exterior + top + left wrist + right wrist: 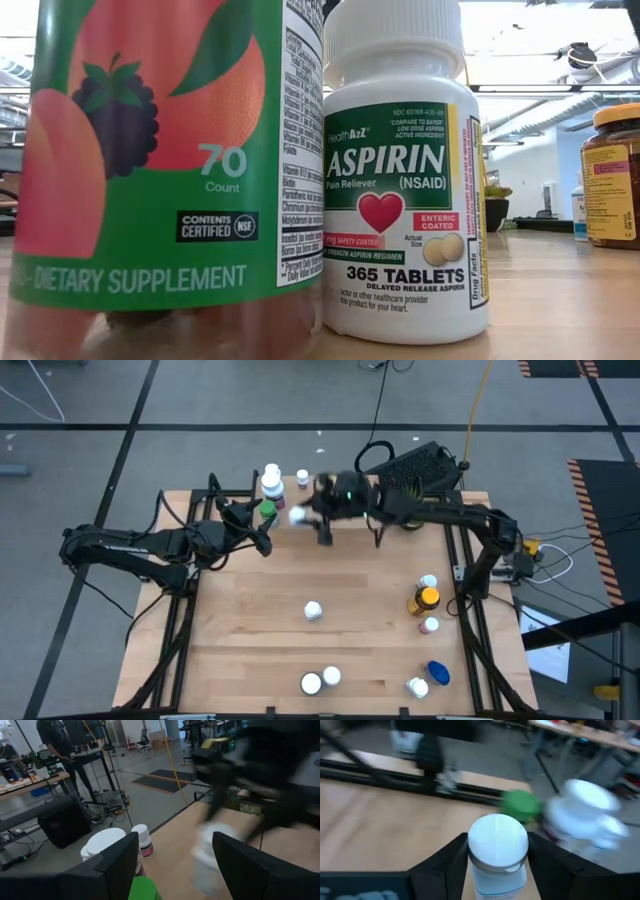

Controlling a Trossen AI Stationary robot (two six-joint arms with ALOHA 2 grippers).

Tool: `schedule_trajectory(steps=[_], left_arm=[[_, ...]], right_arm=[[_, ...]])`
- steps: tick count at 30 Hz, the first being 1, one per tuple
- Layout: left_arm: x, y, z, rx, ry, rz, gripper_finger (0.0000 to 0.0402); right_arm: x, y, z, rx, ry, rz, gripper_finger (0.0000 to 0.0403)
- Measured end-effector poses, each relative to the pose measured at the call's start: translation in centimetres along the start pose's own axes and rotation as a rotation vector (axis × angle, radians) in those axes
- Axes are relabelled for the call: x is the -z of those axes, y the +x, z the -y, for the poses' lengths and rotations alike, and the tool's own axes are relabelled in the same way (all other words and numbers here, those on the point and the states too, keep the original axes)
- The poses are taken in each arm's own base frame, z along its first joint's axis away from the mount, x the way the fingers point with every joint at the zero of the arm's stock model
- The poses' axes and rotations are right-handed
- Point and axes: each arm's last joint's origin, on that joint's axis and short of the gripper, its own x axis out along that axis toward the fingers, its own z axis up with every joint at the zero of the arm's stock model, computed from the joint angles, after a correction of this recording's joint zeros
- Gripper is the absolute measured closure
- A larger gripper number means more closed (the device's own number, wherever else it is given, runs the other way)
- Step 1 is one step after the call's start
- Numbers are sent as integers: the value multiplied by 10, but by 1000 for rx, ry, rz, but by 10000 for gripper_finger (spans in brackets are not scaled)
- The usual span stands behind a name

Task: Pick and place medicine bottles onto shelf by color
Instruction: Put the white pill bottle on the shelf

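Wooden table (250,650) is lying mostly free in the middle. Left gripper (262,543) is waiting open near the far edge, beside a green-capped bottle (267,511). Right gripper (497,851) is gripping a white-capped bottle (498,851) near that green one.

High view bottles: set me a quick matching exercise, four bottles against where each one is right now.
Bottles:
1. amber bottle
2. blue bottle
3. green-capped bottle
4. white-capped bottle

Places:
A. between the right hand's fingers
B. by the table's right edge, halfway down the picture
C. picture's bottom right
D. top of the table, beside the open left hand

Pairs: 1-B, 2-C, 3-D, 4-A
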Motion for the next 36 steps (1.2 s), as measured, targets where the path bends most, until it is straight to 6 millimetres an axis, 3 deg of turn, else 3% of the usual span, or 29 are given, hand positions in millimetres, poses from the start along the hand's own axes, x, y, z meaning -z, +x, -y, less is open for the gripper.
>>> schedule_trajectory(steps=[7,13,19,28,33,36], left_arm=[[1,0,0,0,16,-5,144],[0,0,0,-5,25,-3,144],[1,0,0,-5,32,-4,144],[1,0,0,-6,33,-5,144],[1,0,0,-5,39,-6,144],[3,0,0,-5,53,-19,144]], right_arm=[[29,12,65,55,72,-22,224],[53,25,95,36,154,2,224],[65,27,105,50,178,-18,222],[66,25,105,50,199,-38,173],[49,10,100,50,193,-19,159],[31,-7,87,17,191,-33,158]])
